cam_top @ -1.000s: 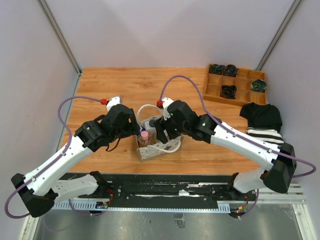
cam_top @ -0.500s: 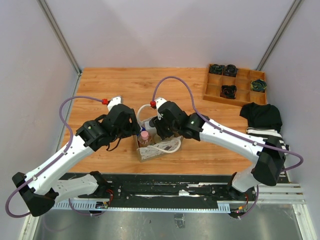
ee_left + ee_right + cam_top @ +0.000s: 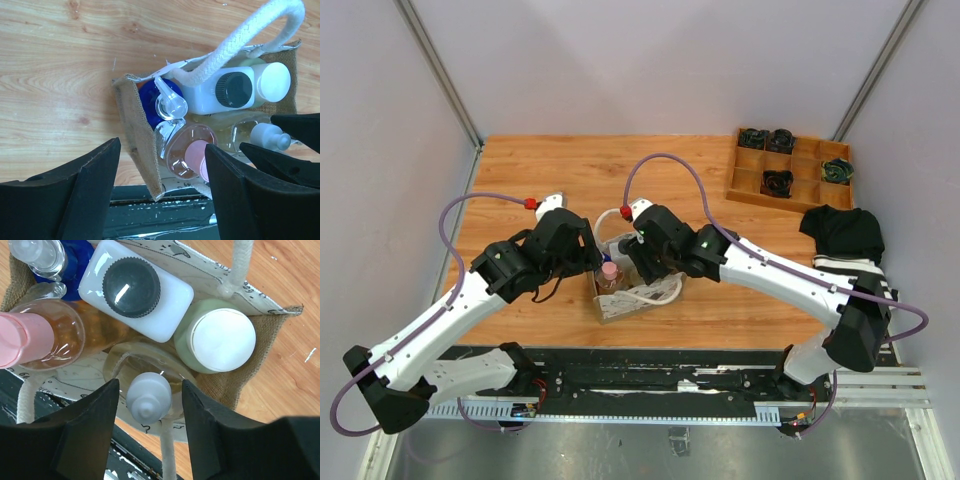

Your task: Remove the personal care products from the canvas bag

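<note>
The canvas bag [image 3: 620, 306] stands near the table's front edge, with white rope handles [image 3: 250, 30]. It holds a blue pump bottle [image 3: 155, 102], a pink-capped clear bottle [image 3: 192, 155], a white bottle with a dark cap [image 3: 132, 287], a pale green jar with a white lid [image 3: 222, 337] and a clear bottle with a white cap [image 3: 148, 397]. My right gripper [image 3: 150, 405] is open above the bag, its fingers on either side of the white cap without touching it. My left gripper [image 3: 162, 200] is open, straddling the bag's left wall [image 3: 142, 145] and the pink-capped bottle.
A brown wooden compartment tray [image 3: 790, 168] with black rolled bundles sits at the back right. A black and striped cloth [image 3: 845, 245] lies right of my right arm. A black rail [image 3: 650, 375] runs along the table's near edge, close to the bag.
My right gripper has moved down over the bag and now sits over the white-capped bottle. My left arm has hardly moved.
</note>
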Controlling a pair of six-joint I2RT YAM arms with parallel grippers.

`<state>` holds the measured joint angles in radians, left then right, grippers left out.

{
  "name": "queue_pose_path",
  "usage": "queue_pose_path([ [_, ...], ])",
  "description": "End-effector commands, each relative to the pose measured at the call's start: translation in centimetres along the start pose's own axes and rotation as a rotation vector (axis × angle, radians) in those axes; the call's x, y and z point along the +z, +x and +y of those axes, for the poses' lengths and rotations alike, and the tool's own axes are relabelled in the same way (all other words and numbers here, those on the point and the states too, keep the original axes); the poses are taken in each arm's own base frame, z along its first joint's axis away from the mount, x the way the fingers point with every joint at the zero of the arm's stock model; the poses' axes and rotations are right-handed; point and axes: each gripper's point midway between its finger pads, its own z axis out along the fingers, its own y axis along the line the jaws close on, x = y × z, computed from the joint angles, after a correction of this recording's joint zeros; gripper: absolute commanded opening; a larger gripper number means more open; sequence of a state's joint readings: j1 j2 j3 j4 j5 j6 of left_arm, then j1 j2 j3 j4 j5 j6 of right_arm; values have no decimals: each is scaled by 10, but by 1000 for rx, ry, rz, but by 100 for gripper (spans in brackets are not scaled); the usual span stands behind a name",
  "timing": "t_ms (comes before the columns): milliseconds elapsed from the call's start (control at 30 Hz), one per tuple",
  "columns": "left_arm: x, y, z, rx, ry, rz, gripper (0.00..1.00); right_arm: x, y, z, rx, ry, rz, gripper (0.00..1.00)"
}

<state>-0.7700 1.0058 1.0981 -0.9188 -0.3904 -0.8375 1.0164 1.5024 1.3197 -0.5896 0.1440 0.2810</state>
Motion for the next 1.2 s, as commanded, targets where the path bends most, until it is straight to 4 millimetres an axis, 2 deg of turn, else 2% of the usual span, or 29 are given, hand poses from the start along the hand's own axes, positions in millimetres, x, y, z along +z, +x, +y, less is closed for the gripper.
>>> queue_pose_path([
  [0, -2, 1, -7, -7, 34, 1, 73, -12, 1, -2, -11, 24, 6, 54],
  [67, 0, 2, -6, -5, 32, 4, 73, -10, 1, -2, -12, 26, 8, 47],
  [167, 1, 4, -9, -2, 43, 12, 73, -7, 3, -1, -12, 22, 13, 27],
  [333, 1, 6, -18, 9, 81, 29, 72, -11, -6, 0, -22, 18, -5, 2],
  [467, -5, 9, -32, 64, 128, 54, 69, -35, -29, -7, -34, 44, -63, 1],
  [733, 3, 34, -44, 248, -7, 101, 67, -95, -78, -29, -48, 117, -242, 2],
  [867, 10, 40, -40, 265, -49, 109, 61, -138, -104, -48, -55, 193, -316, 3],
  [1000, 16, 36, -30, 276, -123, 84, 60, -179, -128, -67, -62, 253, -387, 5],
  [1100, 21, 31, -26, 289, -160, 51, 59, -205, -136, -89, -41, 325, -420, 6],
  [1167, 24, 29, -23, 299, -185, 34, 59, -214, -136, -99, -31, 349, -427, 6],
])
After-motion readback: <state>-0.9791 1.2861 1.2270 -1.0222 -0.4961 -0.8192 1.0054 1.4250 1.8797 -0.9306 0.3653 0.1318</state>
